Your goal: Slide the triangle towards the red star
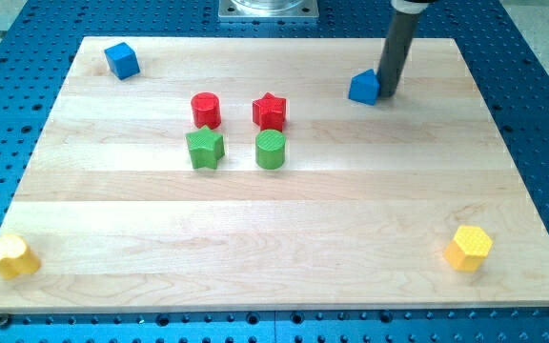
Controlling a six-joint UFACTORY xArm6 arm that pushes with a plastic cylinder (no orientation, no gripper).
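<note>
The blue triangle (363,87) lies on the wooden board near the view's top right. My tip (387,92) stands right against the triangle's right side, touching or nearly touching it. The red star (269,110) lies left of the triangle, toward the board's middle top, with bare board between them.
A red cylinder (206,110) sits left of the red star. A green star (205,148) and a green cylinder (271,150) sit just below them. A blue cube (121,60) is at top left. A yellow block (11,255) is at bottom left, a yellow hexagon (469,248) at bottom right.
</note>
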